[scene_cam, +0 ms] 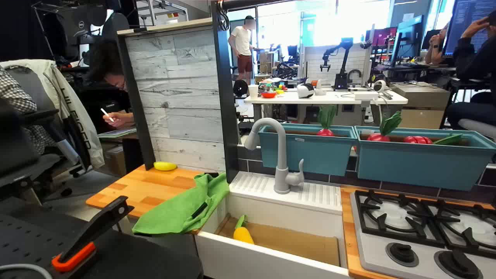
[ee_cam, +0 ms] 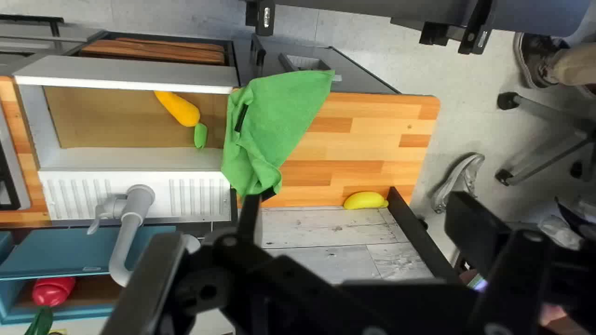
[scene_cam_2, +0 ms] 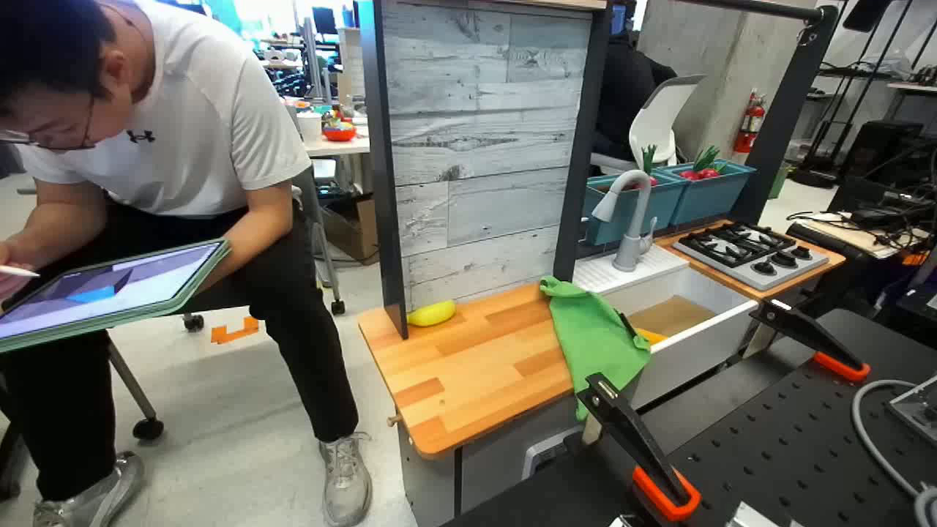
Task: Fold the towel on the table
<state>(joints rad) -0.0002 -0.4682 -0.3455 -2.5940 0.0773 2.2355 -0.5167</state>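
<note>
The lime-green towel [scene_cam: 174, 215] lies creased on the table [scene_cam: 151, 190], along the side next to the sink. It also shows in an exterior view [scene_cam_2: 593, 329] and in the wrist view [ee_cam: 284, 111]. Its end by the back panel is bunched; its wider end reaches past the table's front edge. One side lies along the sink's rim. Dark strips show on it. My gripper [ee_cam: 358, 218] is open and empty in the wrist view, its two fingers wide apart. It looks down from above, and the left finger overlaps the towel's back end in the picture. The exterior views do not show the gripper.
A small yellow banana-shaped object [scene_cam: 165, 166] lies by the upright back panel [scene_cam: 178, 97]. The white sink [scene_cam: 271, 252] holds a yellow vegetable [scene_cam: 243, 235]; a grey faucet [scene_cam: 282, 155] stands behind it. Black clamps [scene_cam_2: 637, 439] grip the edge of a black bench in front. A person [scene_cam_2: 198, 146] sits beside the table.
</note>
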